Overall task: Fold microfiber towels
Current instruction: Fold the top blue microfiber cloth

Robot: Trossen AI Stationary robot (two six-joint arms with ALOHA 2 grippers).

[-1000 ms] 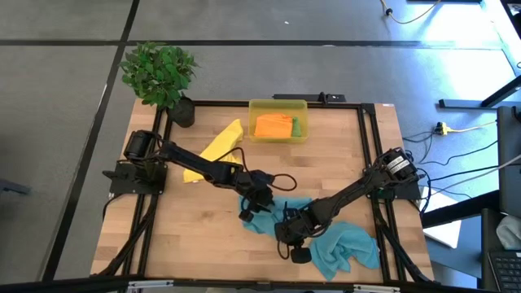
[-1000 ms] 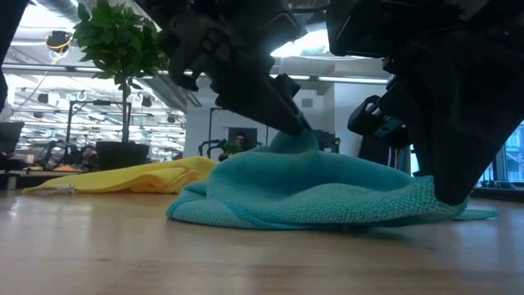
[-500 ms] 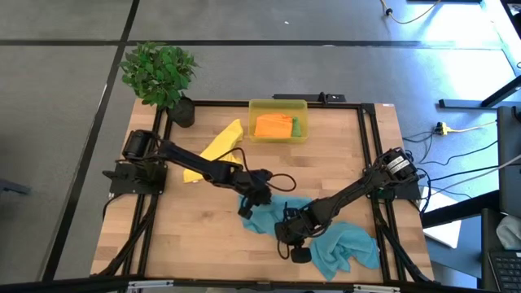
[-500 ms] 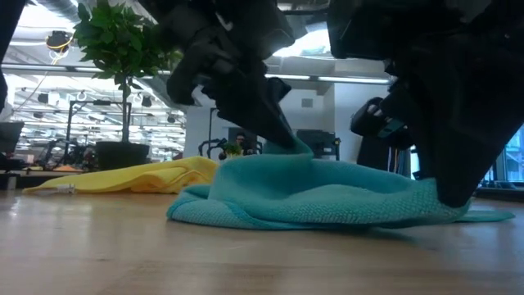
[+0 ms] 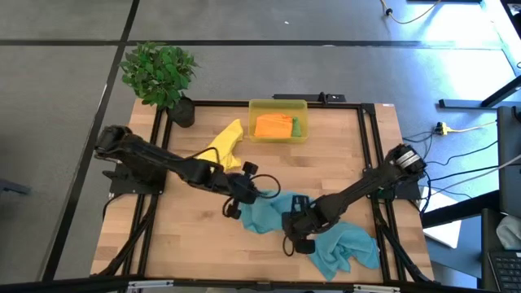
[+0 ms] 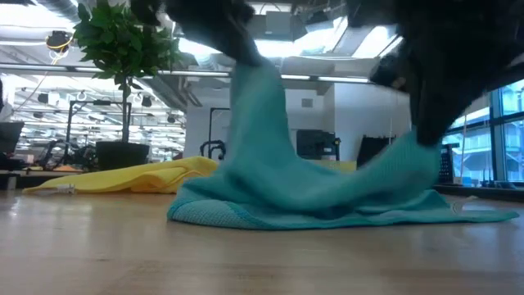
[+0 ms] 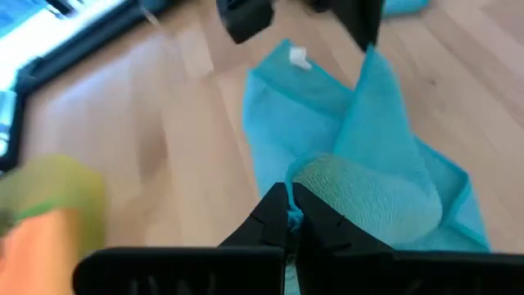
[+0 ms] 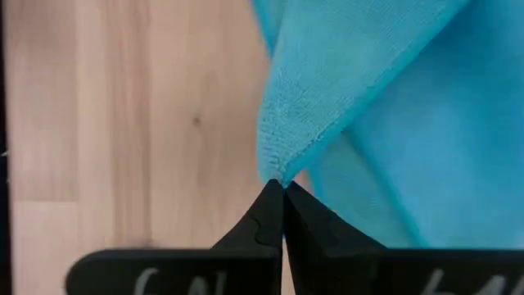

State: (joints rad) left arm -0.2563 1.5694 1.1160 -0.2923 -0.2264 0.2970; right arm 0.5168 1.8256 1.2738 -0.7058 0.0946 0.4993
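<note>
Potted plant [image 5: 159,72], yellow bin [image 5: 278,108], wooden table [image 5: 179,228].

A robotics lab or test area inside an open-plan office is shown. A wooden table [image 5: 195,236] edged by a black metal frame [image 5: 260,103] is set on a smooth grey floor [image 5: 65,122], and two dark robot arms are mounted at its sides. Beyond the table, loose cables [image 5: 456,130] are laid across the floor. A potted plant [image 5: 159,75] is placed at the table's far corner. Behind the table, in the low view, rows of desks with monitors [image 6: 315,143], long ceiling lights [image 6: 82,70] and large windows [image 6: 487,135] are seen.
</note>
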